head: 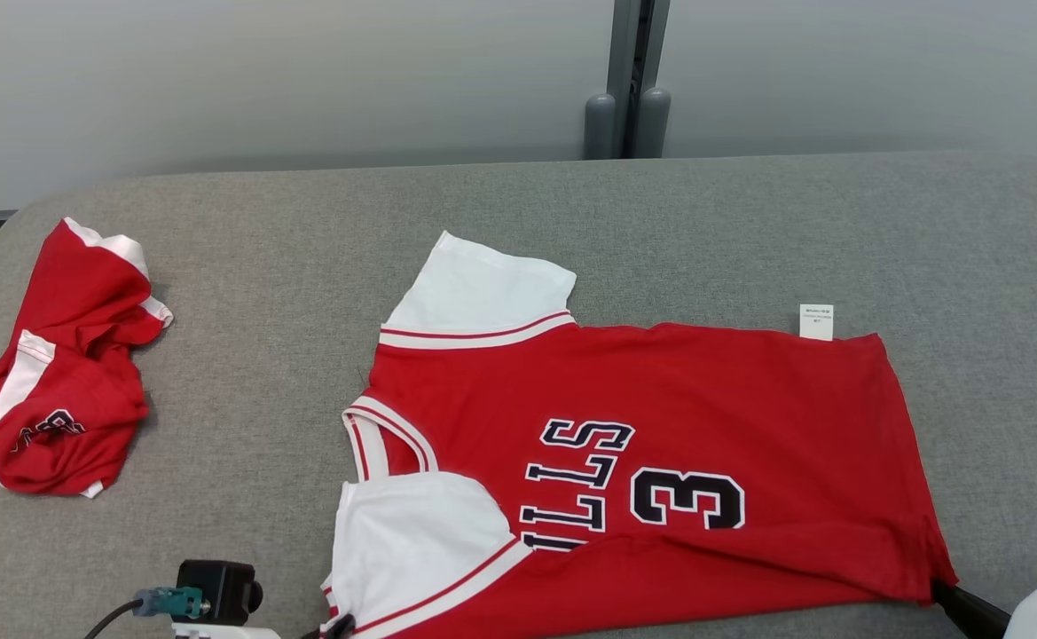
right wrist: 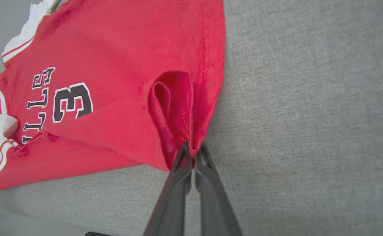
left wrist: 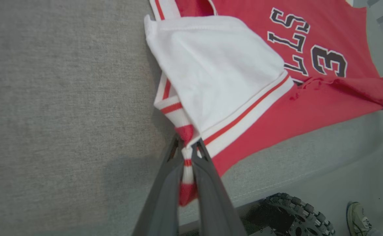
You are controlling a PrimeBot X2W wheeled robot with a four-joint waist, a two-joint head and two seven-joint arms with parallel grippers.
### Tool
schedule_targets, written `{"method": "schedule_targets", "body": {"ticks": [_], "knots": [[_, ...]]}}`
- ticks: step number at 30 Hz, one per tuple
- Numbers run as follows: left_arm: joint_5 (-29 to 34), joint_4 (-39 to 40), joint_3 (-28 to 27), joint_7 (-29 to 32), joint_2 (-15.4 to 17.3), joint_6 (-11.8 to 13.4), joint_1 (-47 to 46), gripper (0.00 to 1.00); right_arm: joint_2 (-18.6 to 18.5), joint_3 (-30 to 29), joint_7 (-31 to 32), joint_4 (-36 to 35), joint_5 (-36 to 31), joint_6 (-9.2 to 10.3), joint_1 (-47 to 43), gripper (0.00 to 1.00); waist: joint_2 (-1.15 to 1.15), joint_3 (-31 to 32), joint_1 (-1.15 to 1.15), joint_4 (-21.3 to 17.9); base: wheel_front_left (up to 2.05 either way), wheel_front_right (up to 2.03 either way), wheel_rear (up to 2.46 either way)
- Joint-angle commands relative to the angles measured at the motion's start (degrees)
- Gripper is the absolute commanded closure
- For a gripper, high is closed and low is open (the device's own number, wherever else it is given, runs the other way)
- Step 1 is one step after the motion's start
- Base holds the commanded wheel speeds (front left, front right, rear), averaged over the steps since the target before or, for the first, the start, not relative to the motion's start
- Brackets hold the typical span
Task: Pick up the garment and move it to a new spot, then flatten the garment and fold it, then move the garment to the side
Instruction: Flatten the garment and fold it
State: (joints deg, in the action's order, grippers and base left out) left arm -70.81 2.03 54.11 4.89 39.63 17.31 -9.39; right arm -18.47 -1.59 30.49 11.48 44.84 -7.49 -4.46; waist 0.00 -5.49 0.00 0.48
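Note:
A red jersey garment (head: 660, 399) with white sleeves and a black number 3 lies spread on the grey table, its collar toward the left. My left gripper (left wrist: 187, 147) is shut on the striped cuff of the near white sleeve (left wrist: 217, 68), at the table's front edge (head: 341, 626). At the near right corner of the hem, my right gripper (right wrist: 193, 149) is shut on a bunched fold of red cloth (right wrist: 175, 105). Its dark finger (head: 948, 593) shows in the head view. The garment's near edge is lifted slightly at both grips.
A second red and white garment (head: 66, 373) lies crumpled at the table's far left. The grey padded table (head: 261, 257) runs back to a pale wall with two grey posts (head: 629, 115). Below the front edge are a robot wheel (left wrist: 293, 209) and a person's shoe (left wrist: 358, 219).

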Motion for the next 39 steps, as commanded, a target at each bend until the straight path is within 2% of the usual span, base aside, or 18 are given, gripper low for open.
{"method": "schedule_targets", "body": {"ticks": [1, 3, 4, 5, 6, 16, 23, 28, 33, 39], "knots": [[-0.37, 0.88, -0.05, 0.35, 0.7, 0.77, 0.7, 1.0, 0.21, -1.24, 1.12, -0.82, -0.2, -0.02, -0.82, 1.0, 0.0, -0.04, 0.0, 0.08, 0.0, 0.0, 0.0], [-0.39, 1.34, -0.04, 0.38, 0.74, 1.02, 0.85, 1.0, 0.58, -1.9, 1.92, -1.15, -0.62, -0.02, -1.18, 1.0, 0.0, -0.05, 0.0, 0.13, 0.0, 0.0, 0.0], [-0.54, 1.67, -0.01, 0.49, 0.67, 1.3, 1.06, 1.0, 0.96, -2.68, 2.69, -1.54, -1.0, -0.02, -1.57, 0.65, 0.0, -0.02, 0.0, 0.17, 0.0, 0.0, 0.0], [-0.7, 1.76, 0.13, 0.8, 0.59, 1.53, 1.3, 0.56, 1.29, -3.3, 3.29, -2.03, -1.45, -0.02, -1.82, 0.23, 0.0, 0.03, 0.0, 0.2, 0.0, 0.0, 0.0], [-0.95, 1.71, 0.38, 1.2, 0.58, 1.76, 1.52, 0.0, 1.72, -3.88, 3.87, -2.48, -1.87, -0.02, -1.92, 0.0, 0.0, 0.07, 0.0, 0.2, 0.0, 0.0, 0.0], [1.51, 2.26, -1.23, -1.18, 1.2, 3.14, -0.97, 0.0, 5.7, -8.85, 6.41, -8.16, -5.41, -0.06, -3.44, 0.0, 0.0, 0.77, 0.0, 0.14, 0.0, 0.0, 0.0], [5.33, 3.11, -4.27, -8.12, 0.88, 3.65, -3.32, 0.0, 7.81, -11.51, 1.34, -12.9, -6.76, -0.06, -3.67, 0.0, 0.0, 0.76, 0.0, -0.23, 0.0, 0.0, 0.0], [8.43, 2.67, -4.48, -9.82, 0.5, 3.04, -6.73, 0.0, 8.72, -11.79, -3.52, -15.11, -7.74, -0.06, -1.54, 0.0, 0.0, 0.45, 0.0, -0.7, 0.0, 0.0, 0.0], [11.02, 0.69, -3.67, -7.0, -0.38, 0.92, -13.82, 0.0, 8.18, -11.36, -6.7, -14.56, -9.5, -0.07, 2.36, 0.0, 0.0, -1.51, 0.0, -1.47, 0.0, 0.0, 0.0], [10.69, -6.51, -3.83, -0.29, -2.8, -4.07, -25.66, 0.0, 8.84, -9.67, -7.5, -9.7, -11.16, -0.07, 11.66, 0.0, 0.0, -7.08, 0.0, -3.16, 0.0, 0.0, 0.0]]}}
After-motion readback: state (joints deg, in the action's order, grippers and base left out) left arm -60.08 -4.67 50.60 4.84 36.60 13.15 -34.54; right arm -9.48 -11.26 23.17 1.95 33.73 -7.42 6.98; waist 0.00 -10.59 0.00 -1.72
